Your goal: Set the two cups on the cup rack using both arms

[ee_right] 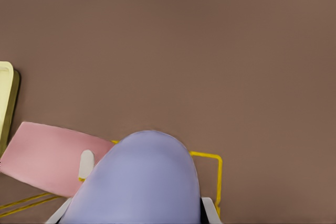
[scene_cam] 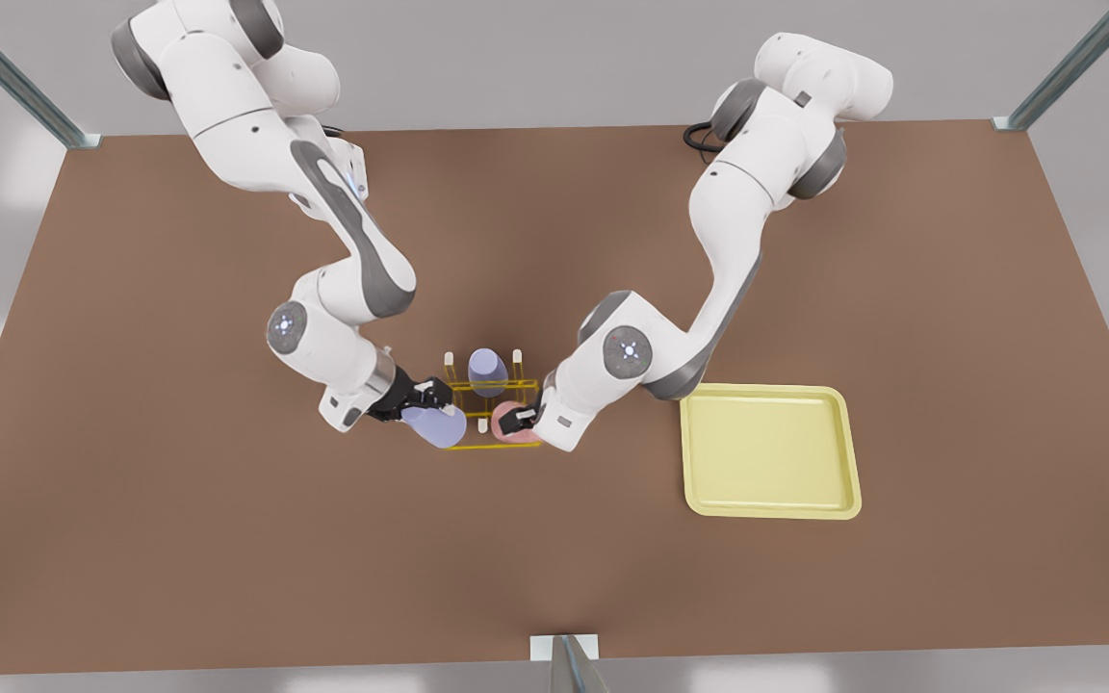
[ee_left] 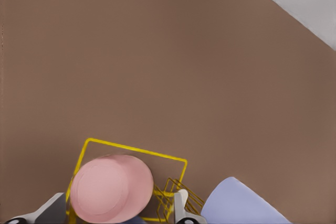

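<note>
Spreading across the whole scene is a flat matte-brown table (scene_cam: pixel 227 539), and over it two big white arms with grey joint bands bend down from the far edge toward the middle. Each arm folds at the elbow so its wrist slants low and inward — the two meet over the cup rack (scene_cam: pixel 492 416) like a pair of tongs.

At about three o'clock from the rack, well apart, lies a flat pale-yellow tray (scene_cam: pixel 768 450) with a raised rim and rounded corners.

The rack itself is a small box of thin bright-yellow wire with short white-tipped pegs (scene_cam: pixel 517 360). A lavender cup (scene_cam: pixel 487 371) sits upside down on a peg at its twelve o'clock side.

On the front view's left, the right gripper (scene_cam: pixel 434 395) has its fingers clamped around the purple cup (scene_cam: pixel 439 425), a smooth tapered shape tilted on its side at the rack's eight o'clock corner; its wrist view looks along the cup's rounded body (ee_right: pixel 144 182).

On the front view's right, the left gripper (scene_cam: pixel 523 416) grips the pink cup (scene_cam: pixel 514 423), its pale fingers (ee_left: pixel 181 203) flanking the flat salmon base (ee_left: pixel 111 188), the cup over the rack's four o'clock corner.
</note>
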Motion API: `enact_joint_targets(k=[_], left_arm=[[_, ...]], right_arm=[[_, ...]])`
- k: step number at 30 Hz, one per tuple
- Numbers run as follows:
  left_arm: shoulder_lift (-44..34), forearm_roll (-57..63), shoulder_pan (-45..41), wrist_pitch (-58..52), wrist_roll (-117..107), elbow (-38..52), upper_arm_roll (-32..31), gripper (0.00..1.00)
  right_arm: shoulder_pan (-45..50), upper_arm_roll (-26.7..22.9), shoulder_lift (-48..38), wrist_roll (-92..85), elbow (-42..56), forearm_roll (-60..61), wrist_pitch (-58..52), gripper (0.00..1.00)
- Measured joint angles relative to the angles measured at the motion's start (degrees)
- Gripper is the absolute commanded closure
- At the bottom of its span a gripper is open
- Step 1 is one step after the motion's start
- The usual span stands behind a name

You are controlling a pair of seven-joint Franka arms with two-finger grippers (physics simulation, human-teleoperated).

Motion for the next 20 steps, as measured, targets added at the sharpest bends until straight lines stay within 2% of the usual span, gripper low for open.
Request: enact_joint_targets(k=[3, 6, 8, 10, 12, 14, 16, 20], left_arm=[[-12.1, 4.9, 15.1, -12.5, 0.9, 0.4, 0.0, 0.0], [-22.1, 11.7, 24.4, -28.4, 5.5, -0.5, 0.4, 0.0], [-33.0, 13.7, 21.9, -35.1, 10.2, -13.5, 7.6, 0.0], [-35.3, 14.6, 22.3, -39.8, 14.6, -18.6, 10.3, 0.0], [-35.9, 14.8, 23.9, -43.9, 19.1, -20.0, 11.1, 0.0], [-35.8, 13.9, 24.8, -47.3, 23.3, -20.3, 11.2, 0.0], [-35.6, 13.3, 25.0, -49.9, 27.0, -20.3, 11.2, 0.0], [-35.5, 12.4, 25.4, -54.1, 33.5, -20.4, 11.2, 0.0]], right_arm=[[0.0, 0.0, 0.4, -0.2, 0.5, -0.1, -0.2, 0.0], [0.0, 0.0, 0.4, -0.4, 1.0, -0.1, -0.3, 0.0], [-0.5, -0.4, -0.9, -0.4, 2.8, -0.3, -1.6, 0.0], [-1.8, -5.4, -3.0, -0.5, 8.2, -5.2, -7.0, 0.0], [-2.8, -13.8, -3.5, -0.6, 15.9, -15.2, -15.7, 0.0], [-3.8, -18.5, -2.7, -0.8, 26.2, -22.3, -25.9, 0.0], [-3.7, -19.5, -4.4, -1.0, 32.8, -26.5, -36.2, 0.0], [-8.0, -16.4, -13.7, -1.4, 28.7, -29.5, -49.6, 0.0]])
